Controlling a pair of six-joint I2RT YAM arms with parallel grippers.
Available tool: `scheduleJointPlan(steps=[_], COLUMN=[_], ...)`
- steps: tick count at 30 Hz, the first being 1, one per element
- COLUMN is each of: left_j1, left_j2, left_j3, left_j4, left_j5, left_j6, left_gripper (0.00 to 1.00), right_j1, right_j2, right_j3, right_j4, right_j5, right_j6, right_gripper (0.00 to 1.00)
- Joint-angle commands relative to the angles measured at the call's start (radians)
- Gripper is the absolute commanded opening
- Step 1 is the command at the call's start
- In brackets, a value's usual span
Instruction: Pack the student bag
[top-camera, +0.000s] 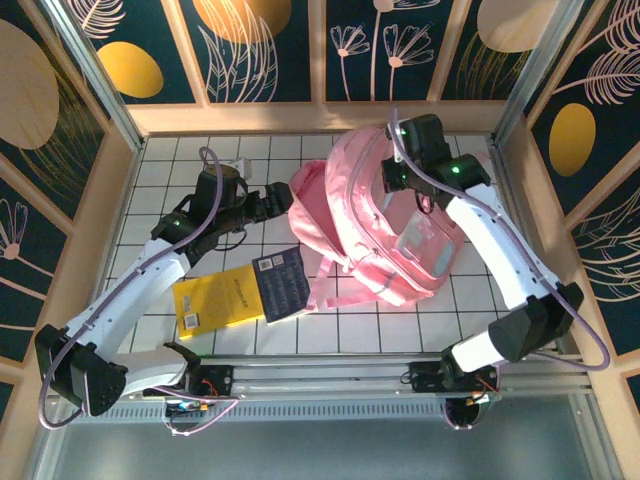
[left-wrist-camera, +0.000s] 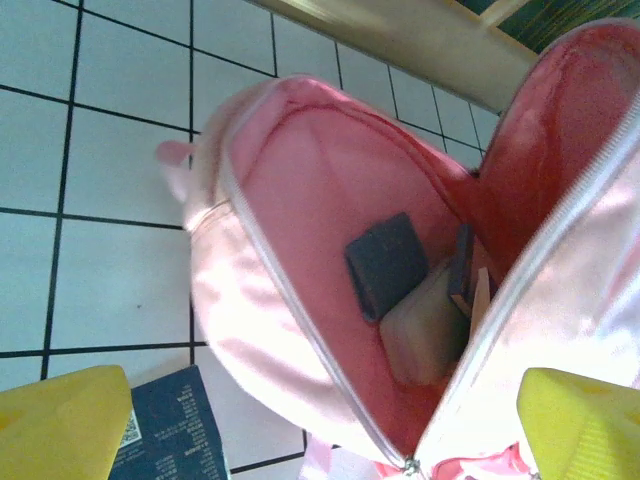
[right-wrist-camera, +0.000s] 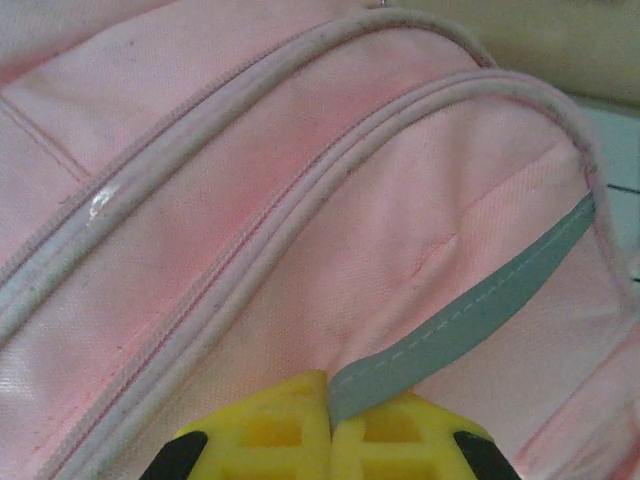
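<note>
right gripper pinching student bag, arm extended

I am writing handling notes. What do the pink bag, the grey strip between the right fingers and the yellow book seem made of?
Student bag: woven cloth, matte; the weave and stitched piping show. Grey strip: flat tape, perhaps woven or coated, with one line of stitching. Yellow book: probably paper with a smooth cover; too far to confirm.

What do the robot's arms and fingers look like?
The left arm and right arm have white shells, black joints and small green lights. A pale purple cable loops along each. The fingers are chunky yellow plastic.
</note>
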Motion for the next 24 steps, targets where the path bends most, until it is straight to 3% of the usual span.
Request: scheduleJointPlan(steps=[1, 6, 10, 12, 17, 21, 24], left_j1=[0.003, 0.005, 0.012, 0.014, 0.018, 0.02, 0.034], left_j2=[-0.009, -0.03, -0.04, -0.051, -0.069, -0.085, -0.117], left_j3=[0.032, 0.007, -0.031, -0.048, -0.066, -0.067, -0.119], left_j4=[-0.058, -0.101, -0.129, -0.136, -0.216, -0.317, -0.333], left_j5=[-0.059, -0.106, -0.111, -0.114, -0.163, -0.253, -0.26], left_j6=[0.017, -0.002, -0.033, -0.04, -0.077, -0.12, -0.139], left_gripper=[0.99, 0.99, 0.99, 0.98, 0.99, 0.99, 0.99], right_j1=[0.052, 0.066, 0.037, 0.016, -0.026, 0.027, 0.074], right_j2=[0.025, 0.07, 0.132, 0.149, 0.179, 0.14, 0.108], right_j3=[0.092, -0.014, -0.084, -0.119, -0.114, -0.073, -0.059], right_j4=[-0.005, 0.034, 0.07, 0.097, 0.142, 0.172, 0.17], right_j5=[0.364, 0.439, 0.381, 0.365, 0.456, 0.5, 0.502], right_j6=[-0.1, -0.085, -0.011, 0.015, 0.056, 0.048, 0.049], right_gripper=[0.0, 0.0, 0.02, 0.06, 0.35, 0.46, 0.47])
